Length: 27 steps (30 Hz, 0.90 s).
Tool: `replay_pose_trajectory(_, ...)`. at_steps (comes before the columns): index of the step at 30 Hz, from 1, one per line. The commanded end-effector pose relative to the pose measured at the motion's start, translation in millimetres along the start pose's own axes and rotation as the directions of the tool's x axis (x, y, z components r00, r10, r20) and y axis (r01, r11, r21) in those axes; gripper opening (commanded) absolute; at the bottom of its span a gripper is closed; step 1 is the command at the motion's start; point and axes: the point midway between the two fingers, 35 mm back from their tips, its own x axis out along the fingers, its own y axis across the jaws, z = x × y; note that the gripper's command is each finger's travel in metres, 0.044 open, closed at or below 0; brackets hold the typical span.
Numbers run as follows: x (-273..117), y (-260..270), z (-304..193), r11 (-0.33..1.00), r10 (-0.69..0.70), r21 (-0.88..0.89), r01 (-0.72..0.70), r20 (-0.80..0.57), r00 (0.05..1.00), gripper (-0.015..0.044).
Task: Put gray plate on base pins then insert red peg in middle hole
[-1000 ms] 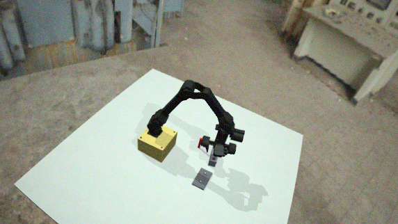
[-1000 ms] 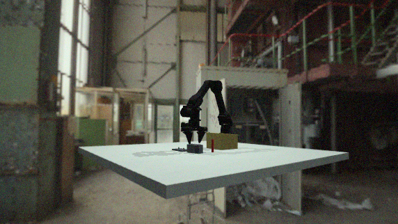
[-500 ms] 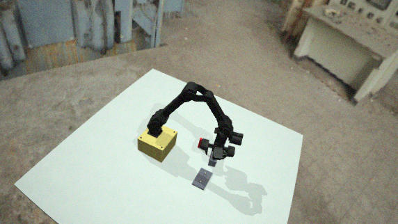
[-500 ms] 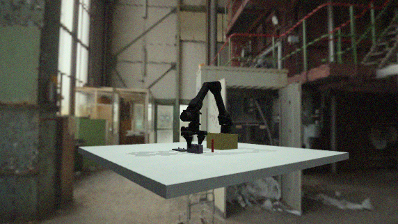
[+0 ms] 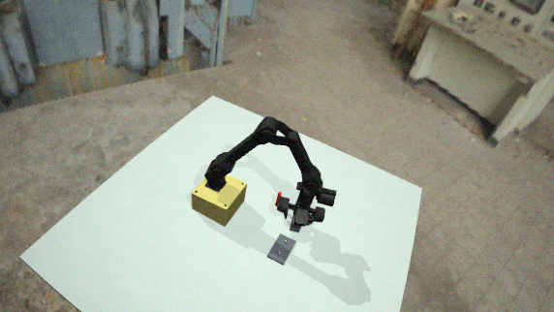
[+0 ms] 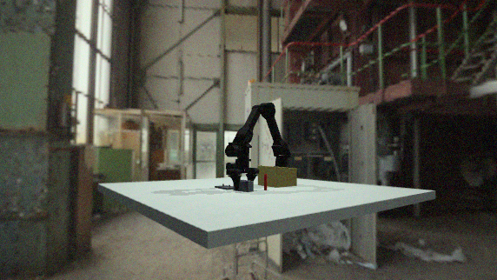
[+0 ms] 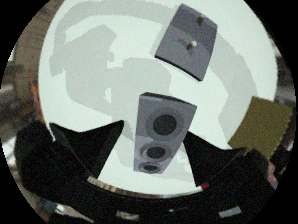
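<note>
The gray plate (image 7: 160,132) (image 6: 246,186) (image 5: 295,227), with three holes in a row, rests on the white table. My gripper (image 7: 154,128) (image 5: 300,217) (image 6: 241,177) is open and hangs low right over it, one finger on each side, not closed on it. The flat gray base (image 5: 282,248) (image 7: 186,42) (image 6: 223,187) with its two small pins lies a short way beyond the plate. The red peg (image 5: 279,198) (image 6: 265,182) stands upright on the table beside the gripper, between it and the arm's mount.
The arm stands on a yellow block (image 5: 219,199) (image 6: 278,176) near the middle of the white table (image 5: 121,233) (image 6: 304,204). The table's edges drop off to the hall floor.
</note>
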Motion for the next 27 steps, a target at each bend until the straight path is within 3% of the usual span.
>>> replay_pose_trajectory(1,2.2,-0.4,-1.0,1.0,0.001,0.006,-0.001,-0.006,1.0,0.0414)
replay_pose_trajectory(12,2.2,-0.4,-1.0,1.0,0.001,0.006,-0.001,-0.006,1.0,0.0125)
replay_pose_trajectory(24,2.2,-0.4,-1.0,1.0,0.001,0.006,-0.001,-0.006,1.0,0.0045)
replay_pose_trajectory(27,0.2,0.1,-0.8,1.0,0.001,0.006,-0.001,-0.006,1.0,0.0)
